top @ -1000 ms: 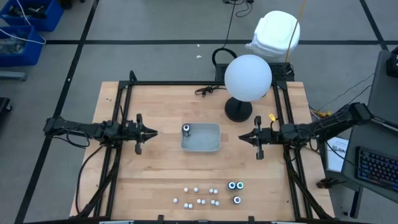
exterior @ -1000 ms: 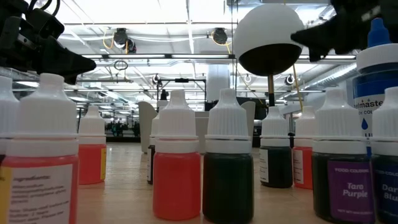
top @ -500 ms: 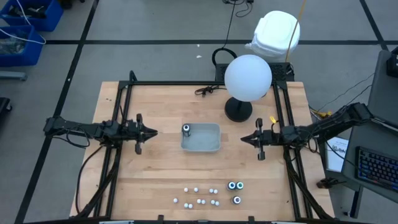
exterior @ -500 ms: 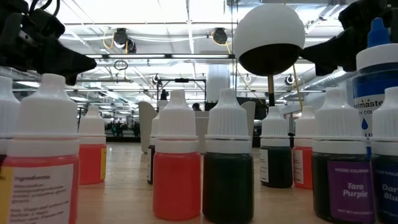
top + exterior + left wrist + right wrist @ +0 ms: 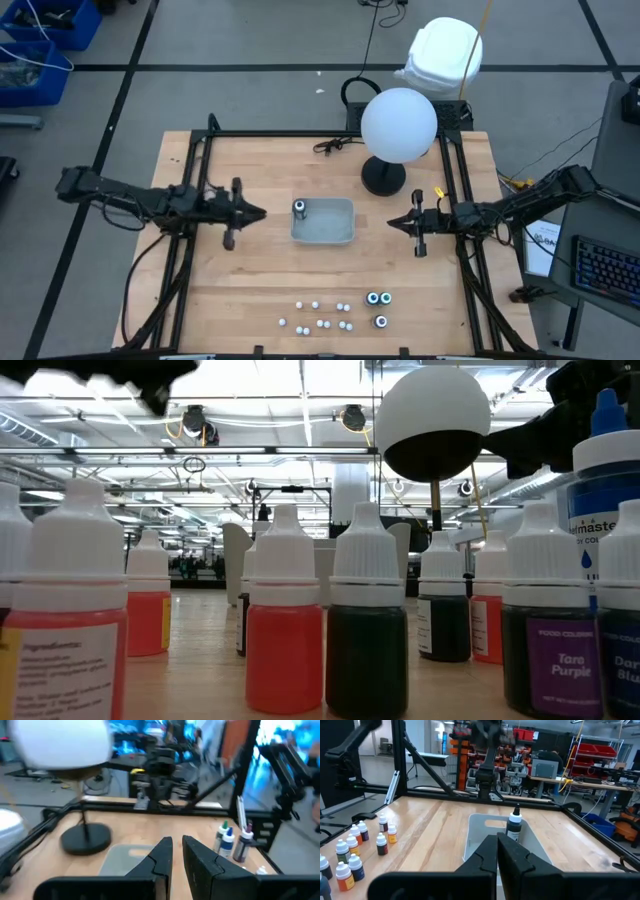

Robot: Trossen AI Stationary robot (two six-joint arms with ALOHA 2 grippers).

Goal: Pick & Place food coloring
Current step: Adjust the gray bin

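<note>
Several tiny white-capped dropper bottles [image 5: 320, 315] stand upright near the table's near edge, with three dark pale-topped jars [image 5: 378, 305] to their right. In the low view the dropper bottles [image 5: 284, 620] fill the foreground. Another dark jar [image 5: 299, 208] stands in the grey tray [image 5: 335, 232], at its far-left corner; the right wrist view shows this jar [image 5: 514, 825]. My left gripper [image 5: 258, 213] hovers left of the tray, slightly open, touching nothing. My right gripper [image 5: 392, 223] hovers right of the tray, shut, touching nothing.
A lamp with a white globe [image 5: 399, 124] and a black base [image 5: 383, 178] stands behind the tray's right end. A black cable [image 5: 330, 145] lies near the far edge. Bare wood lies between the tray and the bottles.
My left arm has risen and moved toward the tray; in the low view it has gone up to the picture's top. My right gripper has drawn back a little toward the table's right edge. Bottles, jars and tray have stayed put.
</note>
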